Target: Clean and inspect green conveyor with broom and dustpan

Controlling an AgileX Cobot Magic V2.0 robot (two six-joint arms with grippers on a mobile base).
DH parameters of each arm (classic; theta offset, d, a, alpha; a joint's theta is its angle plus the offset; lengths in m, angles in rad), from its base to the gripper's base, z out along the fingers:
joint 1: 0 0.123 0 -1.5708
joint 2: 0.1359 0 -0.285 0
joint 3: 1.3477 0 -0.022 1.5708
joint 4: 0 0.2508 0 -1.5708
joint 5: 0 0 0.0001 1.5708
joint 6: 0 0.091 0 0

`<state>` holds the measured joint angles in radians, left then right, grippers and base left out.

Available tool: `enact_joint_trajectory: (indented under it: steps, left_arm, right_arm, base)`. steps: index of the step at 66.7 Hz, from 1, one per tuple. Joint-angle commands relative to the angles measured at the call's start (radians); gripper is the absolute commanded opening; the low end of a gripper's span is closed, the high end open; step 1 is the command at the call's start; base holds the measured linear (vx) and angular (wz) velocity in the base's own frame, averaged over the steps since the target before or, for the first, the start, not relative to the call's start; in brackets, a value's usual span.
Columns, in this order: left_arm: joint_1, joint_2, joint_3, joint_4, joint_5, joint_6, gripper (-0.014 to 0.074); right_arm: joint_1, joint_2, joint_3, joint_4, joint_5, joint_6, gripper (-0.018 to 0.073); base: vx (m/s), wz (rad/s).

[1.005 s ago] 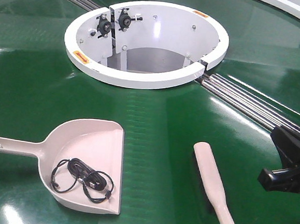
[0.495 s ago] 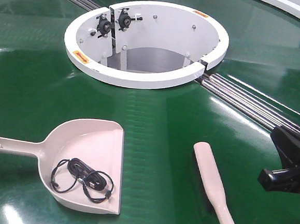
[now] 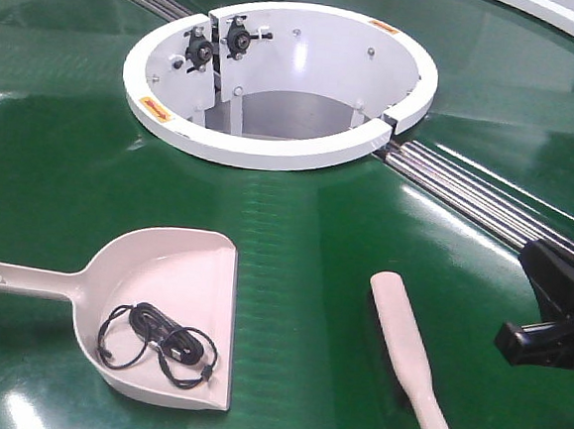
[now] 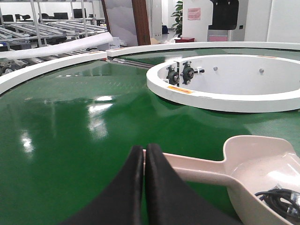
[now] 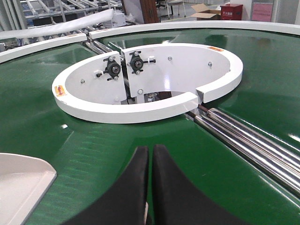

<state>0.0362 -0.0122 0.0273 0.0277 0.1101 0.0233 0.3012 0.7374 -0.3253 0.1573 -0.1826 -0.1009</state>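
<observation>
Conveyor: the green belt (image 3: 295, 245) filled the front view, glossy, with faint ribbed seams.
Dustpan: the dustpan (image 3: 175, 310) lay flat on the belt at lower left, its straight edge toward the right and its handle toward the left edge of the picture.
Cable: a coiled black cable (image 3: 158, 342) lay inside the dustpan.
Broom: the broom (image 3: 407, 353) lay on the belt at lower right, well apart from the dustpan, handle toward the near edge.
Open room: bare belt lay between dustpan and broom, and between both and the ring.
Ring: the white ring (image 3: 272, 154) stood beyond them, with two black bearing units (image 3: 219, 42) on its inner wall.
Labels: small orange stickers (image 3: 156, 109) sat on the ring; their writing was too small to read.
Rollers: silver rollers (image 3: 487, 205) ran from the ring to the right.
Left gripper: the left gripper (image 4: 144, 154) had its fingers pressed together and empty, well above the belt and short of the dustpan handle.
Right gripper: the right gripper (image 5: 150, 154) was also closed on nothing, above bare belt.
</observation>
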Motion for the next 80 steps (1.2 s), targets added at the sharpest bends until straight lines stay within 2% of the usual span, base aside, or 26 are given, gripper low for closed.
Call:
enact_joint_trajectory:
  steps: [1, 10, 19, 23, 32, 45, 63, 67, 71, 80]
  left_arm:
    - [0.001, -0.015, 0.023, -0.003, -0.07, -0.009, -0.0022]
    - [0.001, -0.015, 0.023, -0.003, -0.07, -0.009, -0.0022]
    - [0.001, -0.015, 0.023, -0.003, -0.07, -0.009, -0.0022]
    - [0.001, -0.015, 0.023, -0.003, -0.07, -0.009, -0.0022]
    - [0.001, -0.015, 0.023, -0.003, -0.07, -0.009, -0.0022]
    - [0.001, -0.015, 0.023, -0.003, -0.07, -0.009, -0.0022]
    - [0.001, -0.015, 0.023, -0.003, -0.07, -0.009, -0.0022]
    - [0.001, -0.015, 0.023, -0.003, -0.07, -0.009, -0.0022]
    - [0.001, -0.015, 0.023, -0.003, -0.068, -0.009, -0.0022]
    - [0.001, -0.014, 0.023, -0.003, -0.066, -0.009, -0.0022]
  right_arm:
    - [-0.006, -0.035, -0.028, -0.015, -0.056, -0.015, -0.0005]
    - [-0.026, -0.124, -0.028, -0.036, 0.075, -0.076, -0.0005]
    - [-0.156, -0.217, -0.028, -0.03, 0.215, -0.089, -0.0005]
    - [-0.217, -0.26, -0.028, -0.033, 0.23, -0.107, -0.0005]
    - [-0.286, -0.344, -0.028, -0.033, 0.232, -0.165, -0.0005]
    - [-0.295, -0.442, 0.001, -0.032, 0.239, -0.193, -0.0005]
    - [-0.295, -0.701, 0.329, -0.021, 0.104, -0.184, -0.0005]
    - [-0.294, -0.765, 0.371, -0.016, 0.108, -0.172, -0.0005]
    - [-0.294, -0.755, 0.363, -0.01, 0.176, -0.167, -0.0005]
    - [-0.294, -0.757, 0.367, 0.002, 0.199, -0.165, -0.0005]
  base:
    - [0.0, 0.0]
    - [0.0, 0.0]
    - [0.0, 0.0]
    - [0.0, 0.0]
    - [0.0, 0.0]
    - [0.0, 0.0]
    - [0.0, 0.0]
    - [0.0, 0.0]
    - [0.0, 0.0]
    - [0.0, 0.0]
